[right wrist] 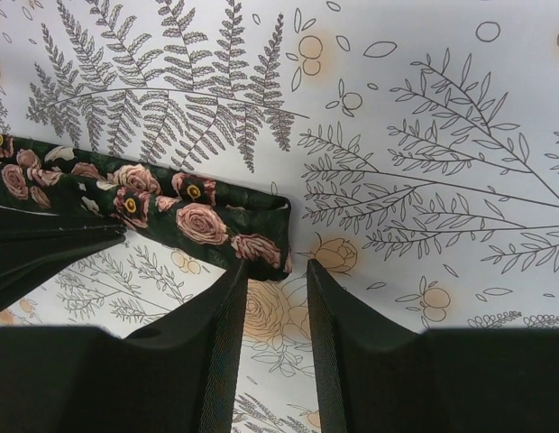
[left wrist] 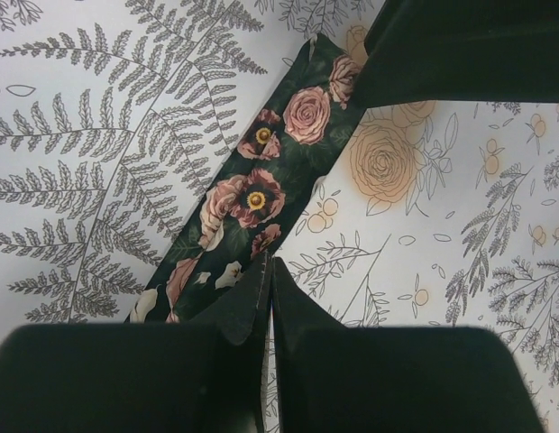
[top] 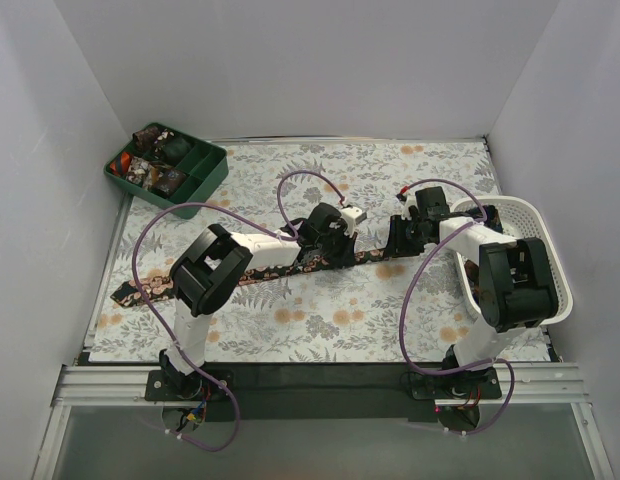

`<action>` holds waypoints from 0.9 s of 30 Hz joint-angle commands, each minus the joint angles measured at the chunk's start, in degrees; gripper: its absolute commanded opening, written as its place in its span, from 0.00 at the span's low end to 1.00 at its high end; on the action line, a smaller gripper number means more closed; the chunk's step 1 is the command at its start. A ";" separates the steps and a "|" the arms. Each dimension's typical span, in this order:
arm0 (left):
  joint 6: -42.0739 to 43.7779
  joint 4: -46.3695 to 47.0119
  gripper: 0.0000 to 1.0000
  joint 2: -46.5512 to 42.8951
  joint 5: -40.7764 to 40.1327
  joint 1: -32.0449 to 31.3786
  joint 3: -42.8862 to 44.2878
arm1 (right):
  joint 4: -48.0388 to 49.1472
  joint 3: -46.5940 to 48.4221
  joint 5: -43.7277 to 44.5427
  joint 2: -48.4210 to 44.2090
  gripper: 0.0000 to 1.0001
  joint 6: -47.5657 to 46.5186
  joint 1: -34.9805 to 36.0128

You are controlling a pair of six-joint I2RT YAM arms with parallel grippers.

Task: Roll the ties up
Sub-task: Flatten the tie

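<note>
One dark tie (top: 140, 289) with pink roses lies stretched flat across the floral table cover, from the left edge to well right of the middle. My left gripper (top: 340, 240) is down on its right part. In the left wrist view the tie (left wrist: 261, 180) runs diagonally and my left gripper (left wrist: 269, 263) is shut, tips meeting at the tie's right edge, no fabric visibly raised. My right gripper (top: 400, 238) is at the tie's right end. There the end (right wrist: 198, 221) is folded over, and my right gripper (right wrist: 275, 271) stands part open, its left fingertip (right wrist: 233, 280) touching the fold, mostly table cover showing between the fingers.
A dark green divided tray (top: 205, 170) at the back left holds several coiled ties (top: 155, 165). A white lattice basket (top: 530, 215) stands at the right edge beside the right arm. White walls close in the table on three sides.
</note>
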 commanded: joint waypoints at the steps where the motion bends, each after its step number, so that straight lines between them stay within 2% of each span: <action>1: 0.24 1.21 0.00 -1.55 -2.06 0.43 1.66 | 1.47 1.79 -1.29 0.47 0.34 0.41 -0.22; 27: -0.73 1.48 0.00 -3.92 -0.22 2.54 1.31 | 3.48 4.95 -2.87 4.69 0.32 1.82 -0.66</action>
